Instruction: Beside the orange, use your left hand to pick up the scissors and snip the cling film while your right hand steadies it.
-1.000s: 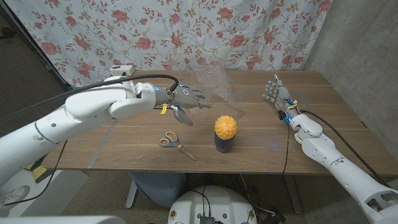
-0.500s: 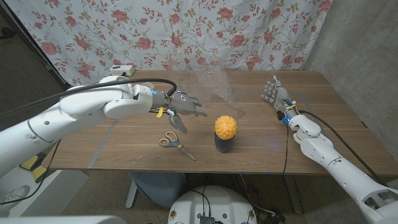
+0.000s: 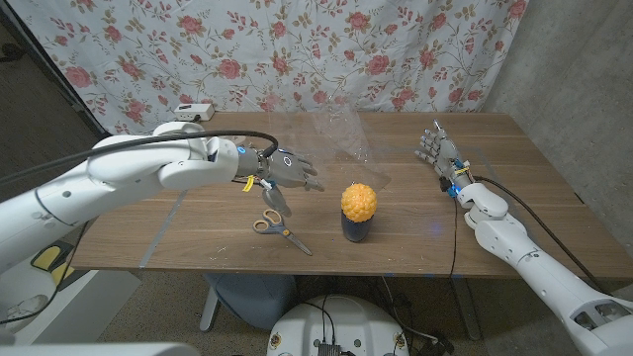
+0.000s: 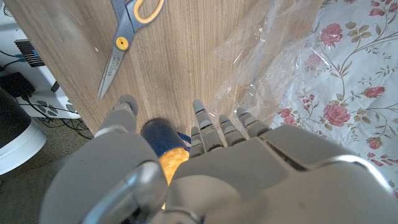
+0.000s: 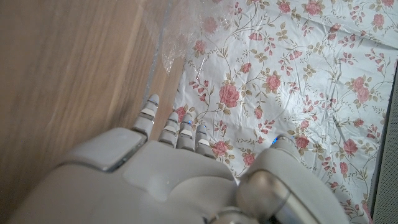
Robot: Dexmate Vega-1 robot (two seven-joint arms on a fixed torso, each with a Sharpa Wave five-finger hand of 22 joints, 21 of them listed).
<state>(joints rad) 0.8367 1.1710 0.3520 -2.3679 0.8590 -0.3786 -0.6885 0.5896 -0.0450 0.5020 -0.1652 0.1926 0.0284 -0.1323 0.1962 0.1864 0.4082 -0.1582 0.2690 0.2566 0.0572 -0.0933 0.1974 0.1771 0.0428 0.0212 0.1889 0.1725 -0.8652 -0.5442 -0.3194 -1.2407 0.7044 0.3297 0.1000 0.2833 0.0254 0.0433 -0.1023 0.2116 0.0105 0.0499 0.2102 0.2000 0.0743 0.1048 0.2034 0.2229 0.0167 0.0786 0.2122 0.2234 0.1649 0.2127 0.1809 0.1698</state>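
Floral cloth hangs behind the wooden worktop (image 3: 514,158), and I am working over its near half. My left robot hand (image 3: 282,170) hovers above the wood with fingers spread and nothing in it, just behind the scissors (image 3: 280,229). They lie flat near the front edge, orange handles toward my left and blades pointing to my right and toward that edge. In the left wrist view the scissors (image 4: 127,40) lie beyond my fingertips (image 4: 199,109), apart from them.

To do this step well, I judge I should bring the robot hand forward and down over the handles, not the blades, and turn the wrist so the thumb and a finger can reach the loops. A flat pair on wood is awkward to lift, so I would tip one handle up first.

My right robot hand (image 3: 435,150) stands open and upright at the far right, holding nothing, well apart from the cling film (image 3: 346,143), which lies crumpled at the back middle of the worktop.

The orange (image 3: 358,201) sits on top of a small dark cup (image 3: 356,228), filling its mouth; I cannot tell what else is inside.
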